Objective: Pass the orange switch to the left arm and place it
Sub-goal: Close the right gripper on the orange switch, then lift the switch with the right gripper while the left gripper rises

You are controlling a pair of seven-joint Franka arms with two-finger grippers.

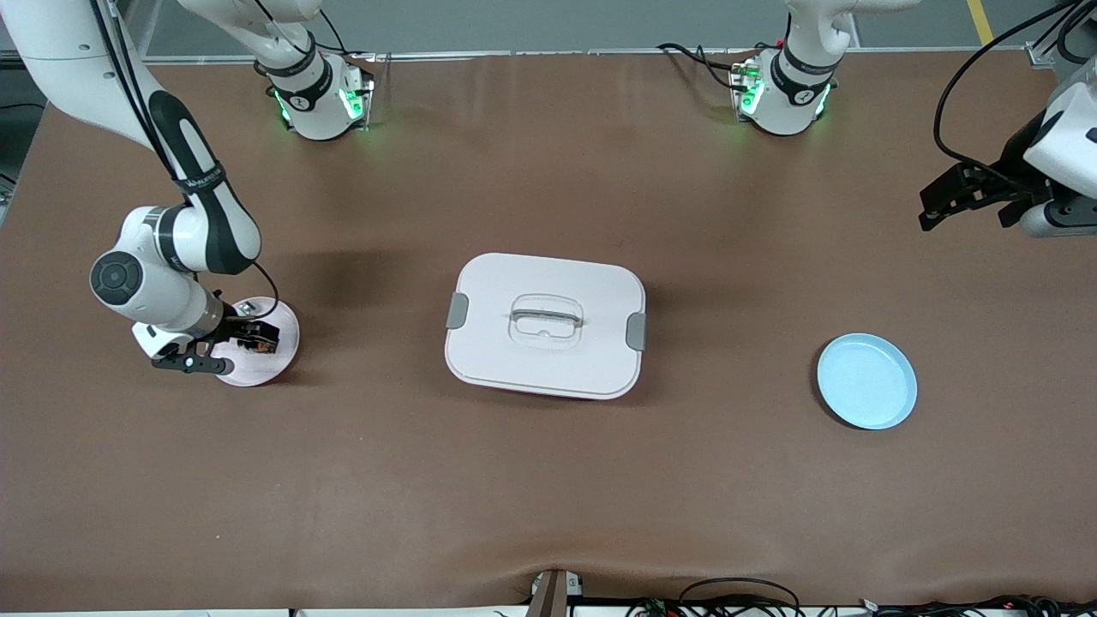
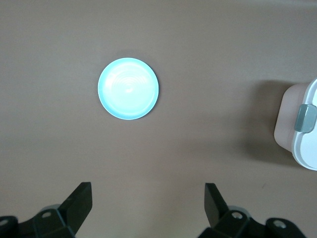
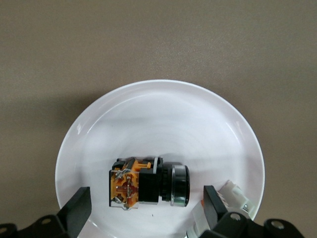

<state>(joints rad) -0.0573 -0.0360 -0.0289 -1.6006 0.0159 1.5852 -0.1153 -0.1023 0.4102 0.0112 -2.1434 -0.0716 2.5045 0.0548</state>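
From here I see the box (image 1: pixel 545 326) sitting mid-desk (image 1: pixel 548 480), lid on, grey clips at both ends, so I'll use it as reference.

Blue plate (image 1: pixel 866 381) lies toward the left arm's end from the box, slightly nearer the front camera than the box centre, well apart from it. In the left wrist view the same plate (image 2: pixel 128 89) sits bare on the desk.

White plate (image 1: pixel 256 341) lies toward the right arm's end from the box, about level with it, well apart. The orange switch (image 3: pixel 148 182) lies on its side in that plate, orange terminal face toward one finger, black round end toward the other. A small white piece (image 3: pixel 233 196) rests at the plate rim just beside the switch.

Right gripper (image 1: pixel 231 343) is low over the white plate, fingers spread on either side of the switch, gaps showing on both sides, not touching it.

Left gripper (image 1: pixel 964 199) hangs over bare desk, toward the left arm's end and farther back than the box, fingers spread, nothing between them.
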